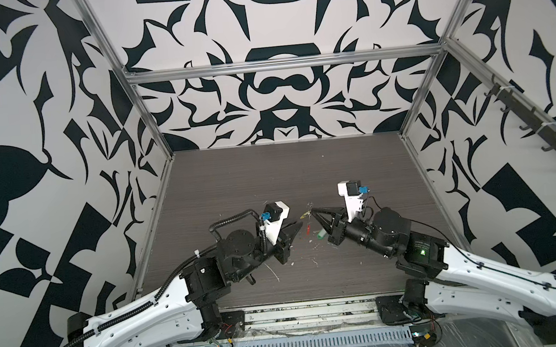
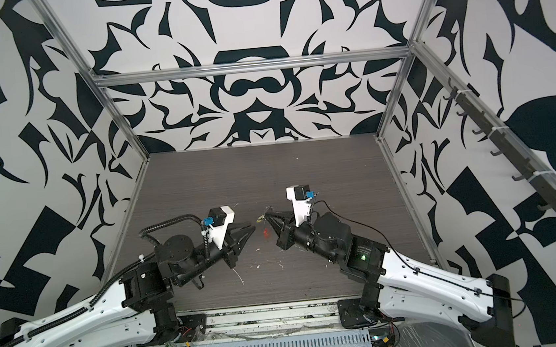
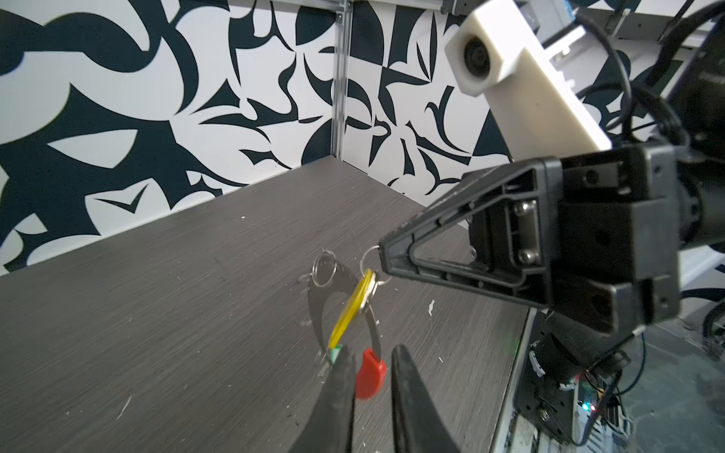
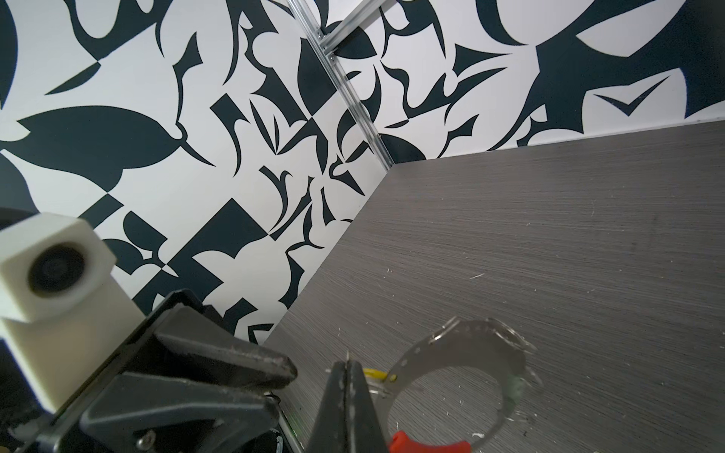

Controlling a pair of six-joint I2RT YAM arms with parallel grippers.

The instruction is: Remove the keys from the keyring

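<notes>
Left claw (image 3: 372, 351) covers most of the green key tag (image 3: 336, 355).

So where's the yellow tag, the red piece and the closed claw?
yellow tag (image 3: 350, 310), left wrist view, a little below centre.
red piece (image 3: 370, 374), left wrist view, bottom middle.
right gripper (image 3: 386, 257), left wrist view, tips closed on small ring (image 3: 367, 254).

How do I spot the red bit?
Find the middle of the dark table. Between the fingers of the left gripper sits the sleeve of the keyring: red, unlike the yellow tag and green tag beside it.
</notes>
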